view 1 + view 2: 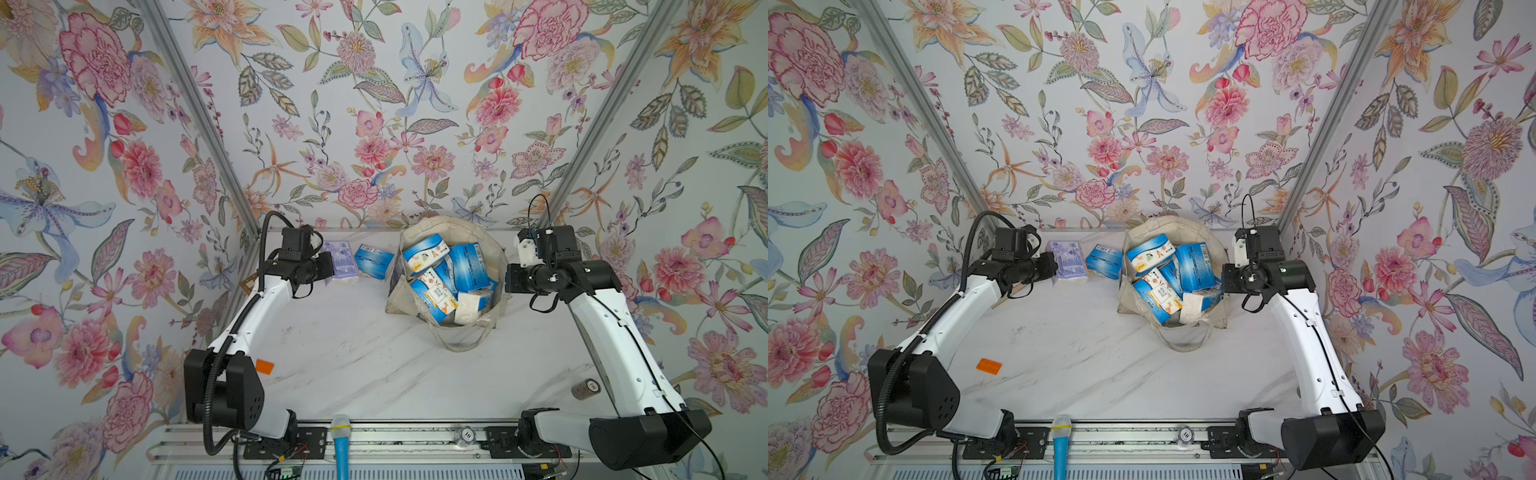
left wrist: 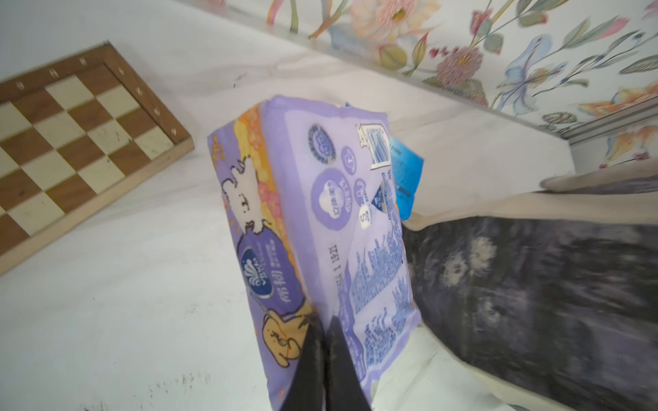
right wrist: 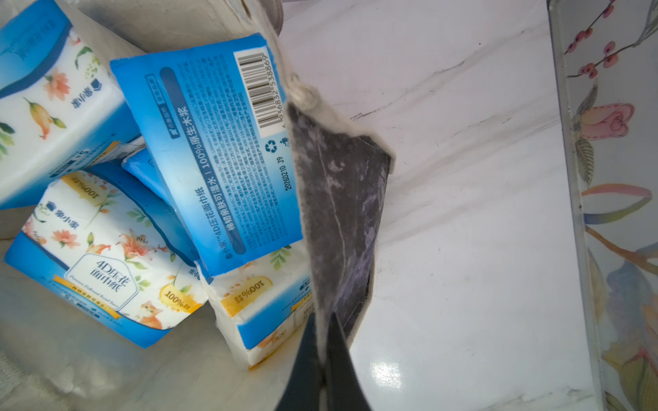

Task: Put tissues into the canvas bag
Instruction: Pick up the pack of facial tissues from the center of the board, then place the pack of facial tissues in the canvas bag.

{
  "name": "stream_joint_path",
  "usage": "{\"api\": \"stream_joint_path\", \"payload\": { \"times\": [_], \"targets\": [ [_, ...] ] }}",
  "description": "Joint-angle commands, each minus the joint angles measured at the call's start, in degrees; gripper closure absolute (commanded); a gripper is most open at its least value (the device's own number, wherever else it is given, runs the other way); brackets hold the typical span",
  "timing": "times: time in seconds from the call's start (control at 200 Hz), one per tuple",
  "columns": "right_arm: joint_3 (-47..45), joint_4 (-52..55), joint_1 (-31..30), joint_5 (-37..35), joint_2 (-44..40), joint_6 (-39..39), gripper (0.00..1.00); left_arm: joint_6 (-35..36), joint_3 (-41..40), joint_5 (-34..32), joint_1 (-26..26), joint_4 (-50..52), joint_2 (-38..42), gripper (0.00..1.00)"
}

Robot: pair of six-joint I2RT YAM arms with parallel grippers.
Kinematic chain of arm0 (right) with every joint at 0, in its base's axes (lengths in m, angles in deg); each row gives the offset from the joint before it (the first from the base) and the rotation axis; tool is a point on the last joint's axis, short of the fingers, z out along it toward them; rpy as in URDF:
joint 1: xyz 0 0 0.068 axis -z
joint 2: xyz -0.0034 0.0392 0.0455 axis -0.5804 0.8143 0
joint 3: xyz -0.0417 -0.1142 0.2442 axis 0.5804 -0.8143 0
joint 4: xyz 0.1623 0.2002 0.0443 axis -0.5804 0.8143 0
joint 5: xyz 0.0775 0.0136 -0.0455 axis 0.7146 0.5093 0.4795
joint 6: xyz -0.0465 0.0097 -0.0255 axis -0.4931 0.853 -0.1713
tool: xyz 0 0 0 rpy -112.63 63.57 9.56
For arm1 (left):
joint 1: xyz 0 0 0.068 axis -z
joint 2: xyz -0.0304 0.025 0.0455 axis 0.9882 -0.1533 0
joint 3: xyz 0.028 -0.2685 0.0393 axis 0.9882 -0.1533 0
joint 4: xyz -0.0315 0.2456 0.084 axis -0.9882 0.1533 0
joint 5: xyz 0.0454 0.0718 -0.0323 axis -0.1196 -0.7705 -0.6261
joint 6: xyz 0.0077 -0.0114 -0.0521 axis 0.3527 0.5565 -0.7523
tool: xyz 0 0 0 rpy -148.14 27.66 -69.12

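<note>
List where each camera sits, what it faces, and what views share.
Top views: overhead, front, facing down at table; left arm, right arm show.
Left wrist: on that arm, facing left fingers shut on lavender pack.
Right wrist: on its arm, facing right fingers pinching canvas bag rim.
Shared: canvas bag in all.

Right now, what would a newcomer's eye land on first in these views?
The canvas bag, at the back right of centre, is stuffed with blue-and-white tissue packs. The left hand pinches a lavender pack near the back of the table, and the right hand clamps the bag's rim.
</note>
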Motion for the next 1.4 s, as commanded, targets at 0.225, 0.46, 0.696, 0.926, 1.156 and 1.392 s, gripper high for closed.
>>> {"api": "stream_joint_path", "payload": {
  "times": [0.225, 0.46, 0.696, 0.926, 1.156, 1.392],
  "targets": [
    [1.7, -3.39, 0.17, 0.05, -0.07, -0.53, 1.0, -0.96, 14.27, 8.65, 4.2, -4.49, 2.96, 1.0],
    [1.67, -3.95, 0.08, 0.58, -0.14, -0.21, 1.0, -0.08, 30.67, 13.76, 13.8, -5.42, -4.61, 1.0],
    [1.64, -5.46, 0.43, 0.43, -0.57, 0.76, 1.0, 1.64, 44.31, 18.22, 23.78, -1.9, -17.06, 1.0],
    [1.63, -7.4, 0.52, 1.73, -0.61, 1.76, 1.0, 3.2, 50.87, 20.08, 29.78, 4.0, -26.1, 1.0],
    [1.62, -7.77, 0.52, 1.91, -0.39, 1.76, 1.0, 3.96, 51.54, 20.58, 32.95, 7.53, -30.41, 1.0],
    [1.79, -8.98, 0.7, 2.21, -0.05, 1.93, 1.0, 7.0, 52.09, 21.58, 35.63, 14.82, -33.04, 1.0]
  ]
}}
